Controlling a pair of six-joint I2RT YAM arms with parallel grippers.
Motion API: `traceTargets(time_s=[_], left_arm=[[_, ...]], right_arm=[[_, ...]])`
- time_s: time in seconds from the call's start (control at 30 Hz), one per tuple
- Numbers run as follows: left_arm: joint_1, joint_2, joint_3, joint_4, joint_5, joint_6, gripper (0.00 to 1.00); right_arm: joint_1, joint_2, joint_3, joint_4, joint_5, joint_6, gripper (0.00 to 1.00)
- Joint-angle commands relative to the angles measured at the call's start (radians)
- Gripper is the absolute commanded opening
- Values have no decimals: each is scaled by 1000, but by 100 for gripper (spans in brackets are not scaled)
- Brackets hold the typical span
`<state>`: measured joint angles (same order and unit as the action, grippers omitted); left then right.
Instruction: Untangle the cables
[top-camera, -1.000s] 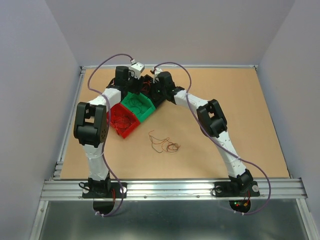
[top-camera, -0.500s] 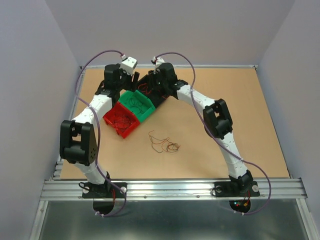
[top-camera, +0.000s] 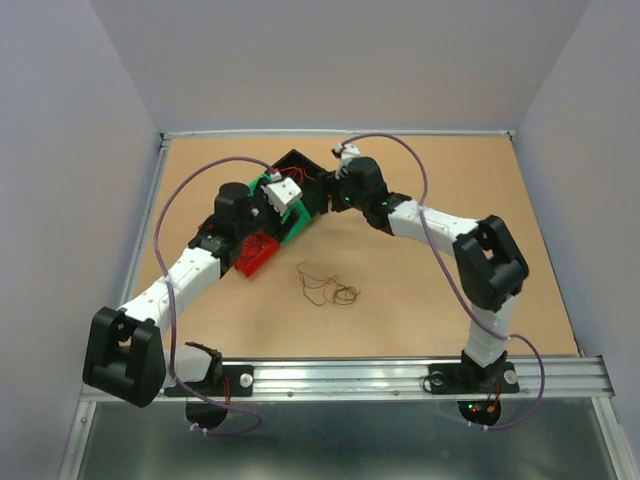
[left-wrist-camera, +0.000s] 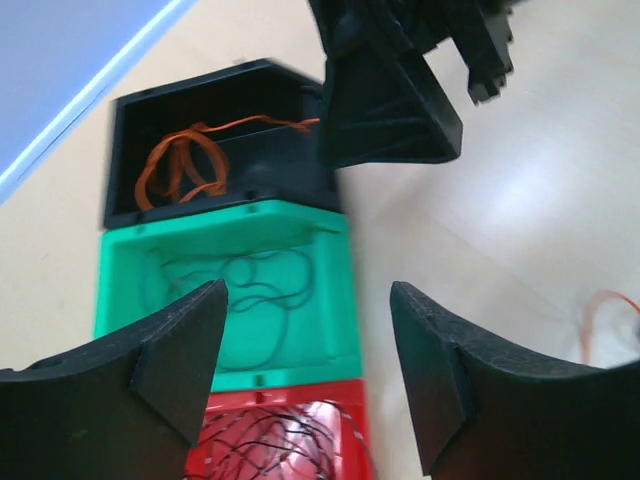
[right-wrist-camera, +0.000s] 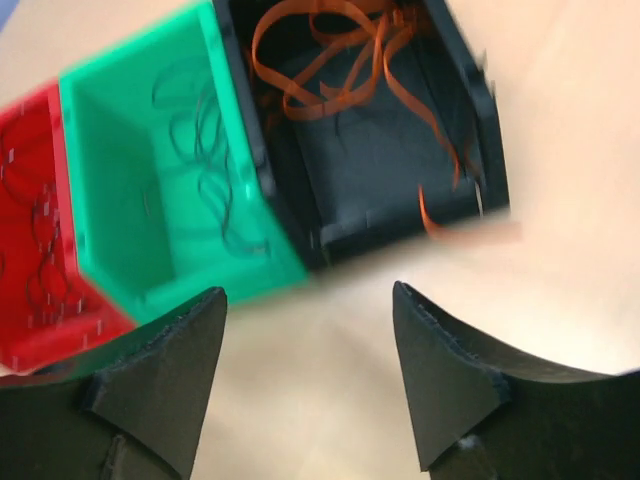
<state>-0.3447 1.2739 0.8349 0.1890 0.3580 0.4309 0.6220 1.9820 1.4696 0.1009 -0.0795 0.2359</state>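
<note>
Loosely tangled on the tabletop (top-camera: 530, 200), the cables (top-camera: 326, 287) look hair-thin, feather-light and springy. I judge an outlying loop the best place to pinch. My left gripper (left-wrist-camera: 308, 340) and right gripper (right-wrist-camera: 308, 370) both gape wide, holding nothing, over the red bin (right-wrist-camera: 60, 335), green bin (left-wrist-camera: 225, 215) and black bin (left-wrist-camera: 190, 90), well apart from that tangle.

Over the row of bins (left-wrist-camera: 230, 213) my left gripper (left-wrist-camera: 306, 335) and right gripper (right-wrist-camera: 310, 335) stand near each other, with little room between. The loose cables (top-camera: 328, 288) lie on bare counter (top-camera: 450, 200), free to reach from every side.
</note>
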Motion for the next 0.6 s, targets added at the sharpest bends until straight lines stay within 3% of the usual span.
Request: traceTargets(time_s=[0.0, 0.07, 0.23, 0.37, 0.57], left_arm=[[-51, -97, -91, -5, 177, 146, 82], [-59, -117, -125, -32, 235, 219, 89], [-114, -171, -195, -86, 337, 351, 87], [-189, -139, -212, -108, 279, 411, 86], [-238, -42, -189, -117, 226, 424, 83]], right_arm=[[5, -237, -332, 284, 17, 68, 75], [13, -362, -488, 324, 17, 69, 77], [41, -537, -736, 371, 98, 103, 77], [48, -691, -954, 505, 220, 123, 77], [48, -787, -1064, 533, 175, 109, 77]])
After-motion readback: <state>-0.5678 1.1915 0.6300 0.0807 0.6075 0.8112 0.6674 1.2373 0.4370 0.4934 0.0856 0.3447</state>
